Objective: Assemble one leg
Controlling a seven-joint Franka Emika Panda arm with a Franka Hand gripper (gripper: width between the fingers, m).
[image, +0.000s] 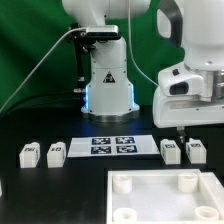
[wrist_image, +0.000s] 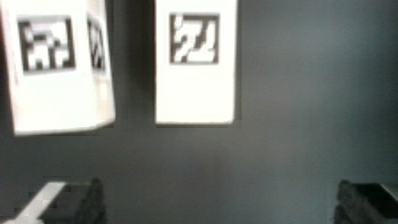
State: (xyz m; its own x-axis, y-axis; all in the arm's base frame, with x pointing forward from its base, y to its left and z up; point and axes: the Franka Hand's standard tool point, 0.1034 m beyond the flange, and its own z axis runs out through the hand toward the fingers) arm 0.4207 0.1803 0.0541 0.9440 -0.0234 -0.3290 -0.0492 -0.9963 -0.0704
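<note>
the leg, a stubby white post lying flat with its square tag facing up, rests on the black worktop in the right half of the exterior view, in front of the arm's base. in the wrist view it lies close to the midline of the pincer, so it is probably the one being lined up for a grasp. a neighbour leg lies just beside it across a narrow gap, slightly skewed.

the pincer hangs above this pair and touches neither. its dark fingertips are spread wide with nothing between them, so it is released and empty, likely held wide to clear the post on the way down.

two more legs lie at the left of the exterior view. the marker board sits between the two pairs. the large white panel with its round sockets fills the lower right of the frame, presumably placed to receive the leg. no grasp is made yet.
</note>
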